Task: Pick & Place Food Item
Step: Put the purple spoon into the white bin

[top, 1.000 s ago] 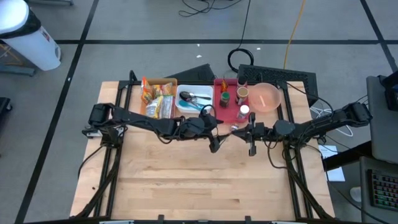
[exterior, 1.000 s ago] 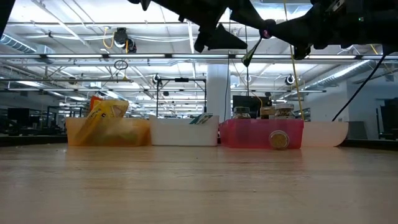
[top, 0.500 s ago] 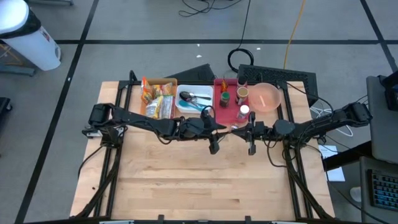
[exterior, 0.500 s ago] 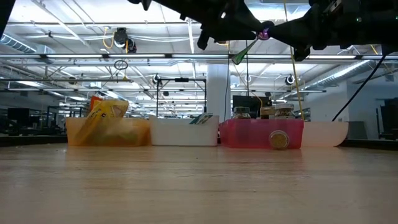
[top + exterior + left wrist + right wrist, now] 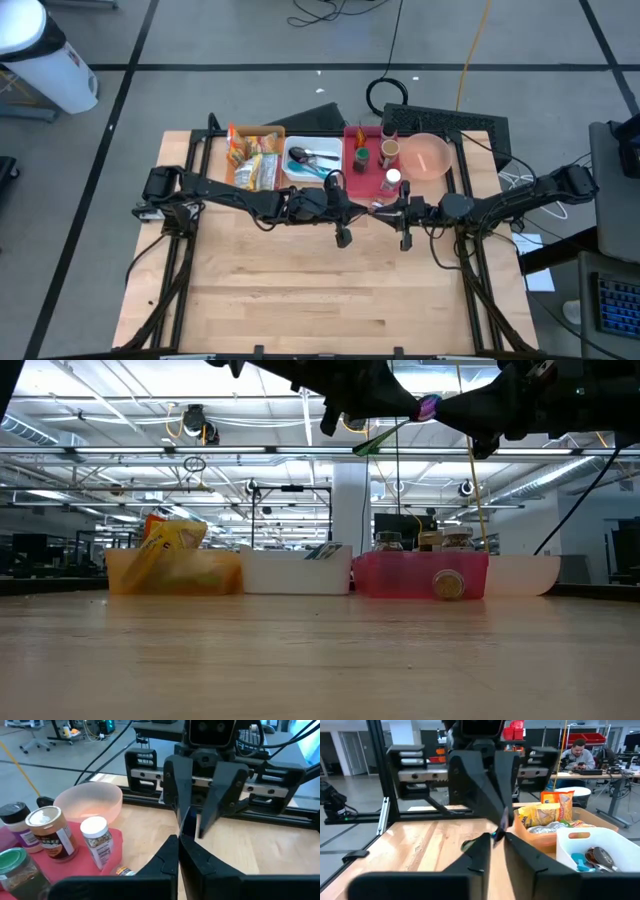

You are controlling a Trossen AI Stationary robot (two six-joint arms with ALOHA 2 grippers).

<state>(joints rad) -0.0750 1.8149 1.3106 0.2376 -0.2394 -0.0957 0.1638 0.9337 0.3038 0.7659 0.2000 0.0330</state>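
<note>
The food item is a small thin packet with a purple end (image 5: 428, 407) and a green tail (image 5: 375, 440). It is held in mid-air above the middle of the table, between my two grippers, which face each other tip to tip. My left gripper (image 5: 352, 212) reaches in from the table's left and is shut on it. My right gripper (image 5: 390, 211) reaches in from the right, its fingers opening to let go of it. The green tail slants down toward the left, under my left gripper. My left gripper pinches the packet between its two fingers (image 5: 172, 851), coming level from the table's left. Its own fingers hide the exact spot. The packet is clear of the table, and its green tail (image 5: 467, 844) sticks out below. My right gripper has begun to open around the packet's purple end (image 5: 502, 823), level from the table's right. The packet reaches from there across to the other gripper.
Along the far edge stand an orange bin of snack bags (image 5: 252, 160), a white bin with utensils (image 5: 313, 160), a red tray of jars (image 5: 372, 158) and a pink bowl (image 5: 428, 157). The wooden tabletop (image 5: 320, 290) lies bare toward the near edge. A person (image 5: 580, 751) sits beyond the table.
My left gripper has shut on the packet while both arms stayed in place. The green tail, which hung down from my right gripper, has swung up toward the table's left and now slants nearly level.
</note>
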